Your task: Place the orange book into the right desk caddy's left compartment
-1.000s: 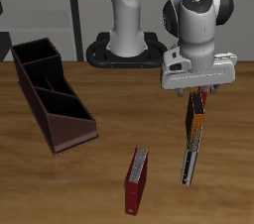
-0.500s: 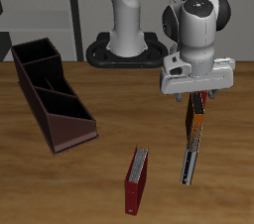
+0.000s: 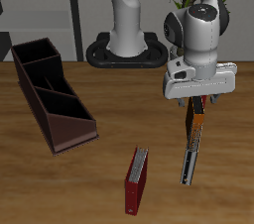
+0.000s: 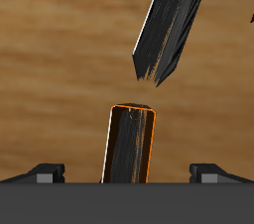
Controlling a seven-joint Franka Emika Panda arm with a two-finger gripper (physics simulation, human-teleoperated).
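Note:
The orange book (image 3: 198, 121) stands on the table directly under my gripper (image 3: 201, 97); in the exterior view only a strip of its orange edge shows. In the wrist view the orange book (image 4: 129, 141) is a dark face with an orange outline, lying between my fingers (image 4: 45, 171) with a gap on each side. My gripper (image 4: 129, 171) is open and touches nothing. The right desk caddy (image 3: 55, 94), a long maroon box with dividers, sits far off across the table.
A thin dark book (image 3: 190, 157) leans just in front of the orange one, also seen as the thin dark book (image 4: 169, 25). A dark red hardback (image 3: 136, 178) stands near the table's front edge. The robot base (image 3: 124, 45) is at the back.
My gripper has sunk a little and shifted slightly sideways over the orange book. The books and the caddy have not moved.

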